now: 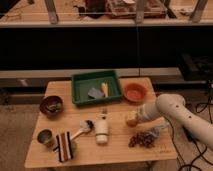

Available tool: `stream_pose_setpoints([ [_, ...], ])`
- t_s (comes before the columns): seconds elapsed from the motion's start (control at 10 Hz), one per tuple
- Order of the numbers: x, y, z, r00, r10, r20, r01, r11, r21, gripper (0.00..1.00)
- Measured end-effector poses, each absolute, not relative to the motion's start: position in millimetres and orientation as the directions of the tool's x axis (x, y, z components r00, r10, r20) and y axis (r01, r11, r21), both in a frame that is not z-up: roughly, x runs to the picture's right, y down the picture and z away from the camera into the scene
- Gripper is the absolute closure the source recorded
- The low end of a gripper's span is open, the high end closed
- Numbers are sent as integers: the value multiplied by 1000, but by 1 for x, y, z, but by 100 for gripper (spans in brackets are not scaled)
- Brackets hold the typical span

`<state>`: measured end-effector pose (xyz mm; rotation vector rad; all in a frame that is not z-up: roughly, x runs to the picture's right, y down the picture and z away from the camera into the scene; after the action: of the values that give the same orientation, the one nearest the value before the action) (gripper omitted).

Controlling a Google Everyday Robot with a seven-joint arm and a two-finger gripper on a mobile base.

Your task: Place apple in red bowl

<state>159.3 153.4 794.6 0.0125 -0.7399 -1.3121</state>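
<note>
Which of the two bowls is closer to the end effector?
The red bowl, empty, right of the green tray. The end effector is at the apple, holding it.

The white arm (182,116) reaches in from the right, bent at a rounded elbow, its forearm stretching leftward and low. The pincer (135,119) sits at its left end.
</note>
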Motion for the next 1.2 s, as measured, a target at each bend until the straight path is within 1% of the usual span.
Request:
stream_pose_setpoints([
  [0.5,215,46,860,202,-860,469,859,385,337,70],
  [0.8,239,-16,888,296,-840,456,837,458,300,69],
  [0.9,245,-33,898,345,-817,462,817,504,281,62],
  [1.0,251,-42,908,382,-796,470,800,539,263,53],
  [1.2,257,-47,923,422,-766,485,778,580,240,33],
])
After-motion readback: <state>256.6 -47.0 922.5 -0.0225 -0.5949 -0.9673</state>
